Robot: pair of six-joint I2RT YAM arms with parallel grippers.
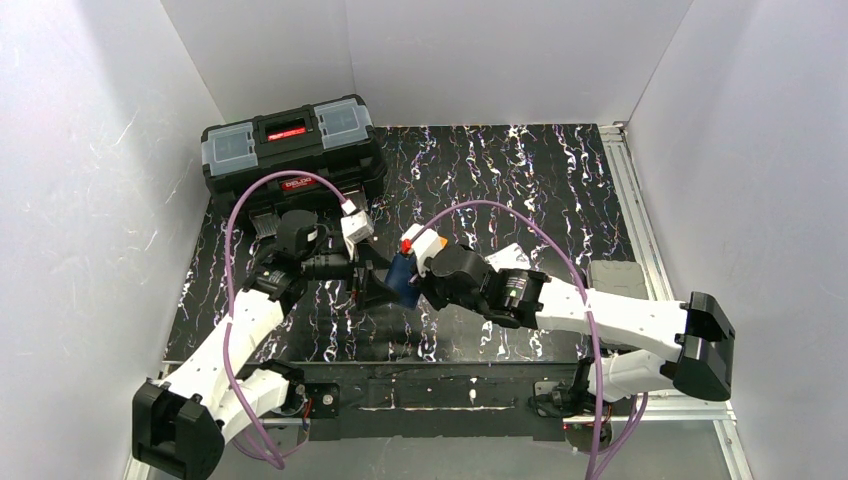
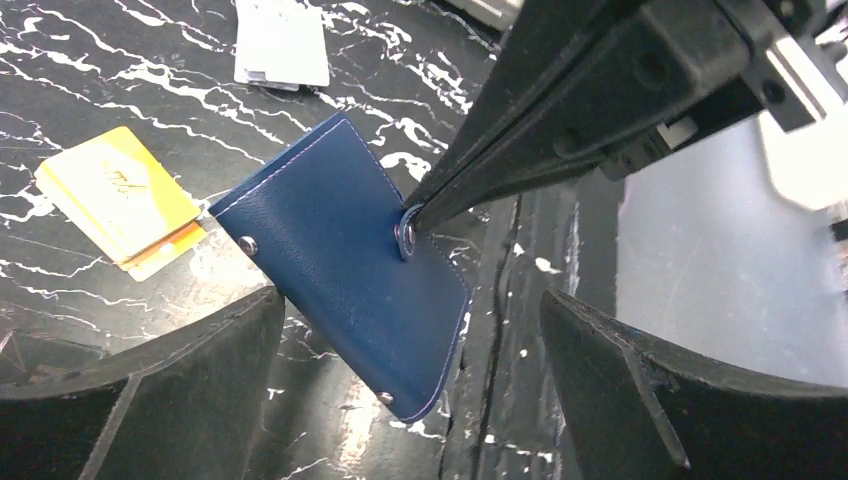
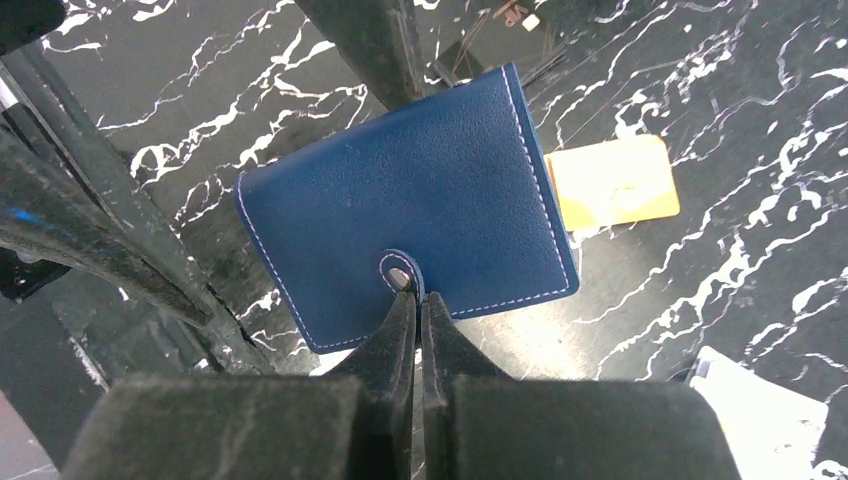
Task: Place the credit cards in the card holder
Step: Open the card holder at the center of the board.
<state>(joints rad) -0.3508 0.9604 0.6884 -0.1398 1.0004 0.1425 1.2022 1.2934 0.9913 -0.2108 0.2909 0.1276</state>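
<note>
The card holder, a navy wallet, is folded shut and tilted just above the black marbled table. My right gripper is shut on its snap tab. The wallet sits between the wide-open fingers of my left gripper, which do not touch it. In the top view both grippers meet at the wallet in the table's middle. A stack of orange-yellow cards lies flat beside the wallet and also shows in the right wrist view. A whitish card lies farther off.
A big black toolbox stands at the back left. A grey pad lies at the table's right edge. White walls enclose the table on three sides. The whitish card lies near my right arm.
</note>
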